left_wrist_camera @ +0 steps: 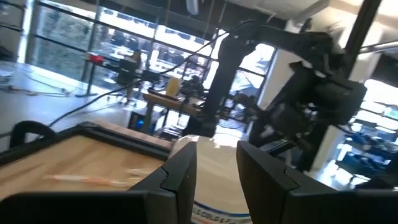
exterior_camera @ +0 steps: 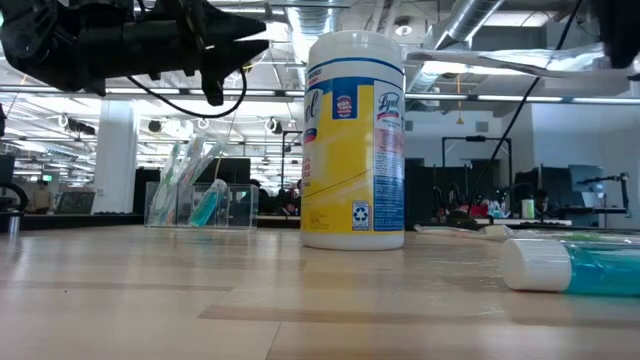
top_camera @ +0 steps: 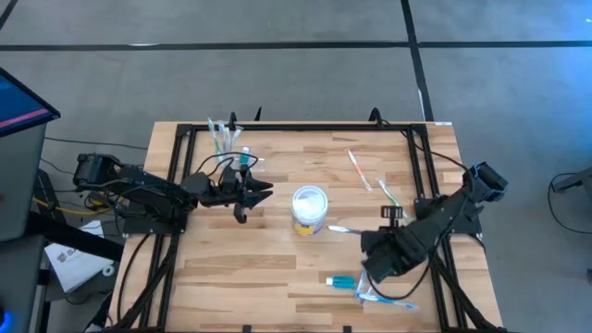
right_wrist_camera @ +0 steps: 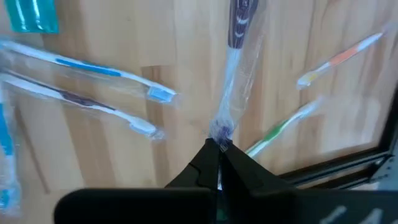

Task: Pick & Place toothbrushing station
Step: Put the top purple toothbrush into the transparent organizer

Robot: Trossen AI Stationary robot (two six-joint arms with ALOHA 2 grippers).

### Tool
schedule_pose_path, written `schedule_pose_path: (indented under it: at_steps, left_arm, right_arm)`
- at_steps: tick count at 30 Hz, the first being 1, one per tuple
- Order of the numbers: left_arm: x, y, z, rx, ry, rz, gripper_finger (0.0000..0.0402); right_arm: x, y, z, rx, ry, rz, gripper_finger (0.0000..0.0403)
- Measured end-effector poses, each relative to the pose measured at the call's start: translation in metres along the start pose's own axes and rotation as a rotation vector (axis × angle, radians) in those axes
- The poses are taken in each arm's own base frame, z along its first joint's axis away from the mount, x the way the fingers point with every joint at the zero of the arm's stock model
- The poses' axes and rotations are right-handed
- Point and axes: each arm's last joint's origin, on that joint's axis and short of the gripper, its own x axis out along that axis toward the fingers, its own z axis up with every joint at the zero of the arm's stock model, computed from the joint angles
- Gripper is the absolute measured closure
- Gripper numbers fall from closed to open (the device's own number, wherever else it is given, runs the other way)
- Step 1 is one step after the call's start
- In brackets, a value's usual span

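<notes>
The see-through toothbrushing station (top_camera: pixel 231 148) stands at the table's far left, with toothbrushes and a teal tube upright in it; it also shows in the low view (exterior_camera: pixel 200 205). My left gripper (top_camera: pixel 252 196) is open and empty, raised above the table between the station and the yellow-banded tub; in its wrist view (left_wrist_camera: pixel 216 177) the fingers point at the tub. My right gripper (top_camera: pixel 363 242) is shut on a wrapped toothbrush (top_camera: pixel 340 228) with a purple handle (right_wrist_camera: pixel 239 25), right of the tub. My right gripper pinches the wrapped toothbrush's end (right_wrist_camera: pixel 221 132) between its two fingers. The fingers lie along the toothbrush, which runs on from their tips toward the tub. In the low view the toothbrush (exterior_camera: pixel 500 62) hangs about level, clear of the table.
The round white-topped, yellow-banded tub (top_camera: pixel 309 209) stands mid-table. An orange toothbrush (top_camera: pixel 359 169) and a green one (top_camera: pixel 388 194) lie at the far right. A teal tube (top_camera: pixel 342 280) and wrapped blue toothbrushes (top_camera: pixel 379 296) lie near the front right. A black frame (top_camera: pixel 421 166) edges the table.
</notes>
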Motion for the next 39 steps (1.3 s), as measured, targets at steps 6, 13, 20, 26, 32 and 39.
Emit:
schedule_pose_path:
  at_steps: [6, 13, 20, 26, 32, 39]
  left_arm:
    - [-0.001, -0.002, 0.002, -0.024, 0.001, -0.050, 0.0294]
    - [-0.001, -0.003, 0.002, -0.016, 0.003, -0.057, 0.0294]
    - [-0.001, -0.003, 0.004, -0.064, -0.008, -0.061, 0.0294]
    - [-0.002, -0.005, 0.007, -0.288, 0.013, -0.143, 0.0294]
    - [-0.004, -0.008, 0.014, -0.452, 0.013, -0.182, 0.0294]
    - [-0.007, -0.010, 0.021, -0.539, -0.011, -0.202, 0.0294]
  right_arm:
    - [-0.001, -0.009, 0.009, -0.003, -0.041, -0.026, 0.0403]
    - [-0.023, -0.010, 0.026, -0.036, -0.206, 0.064, 0.0403]
    - [-0.034, -0.021, 0.039, -0.070, -0.316, 0.040, 0.0403]
    - [-0.031, -0.033, 0.047, -0.123, -0.318, 0.011, 0.0403]
    - [-0.028, -0.043, 0.054, -0.192, -0.329, -0.033, 0.0403]
    - [-0.032, -0.054, 0.060, -0.256, -0.364, -0.125, 0.0403]
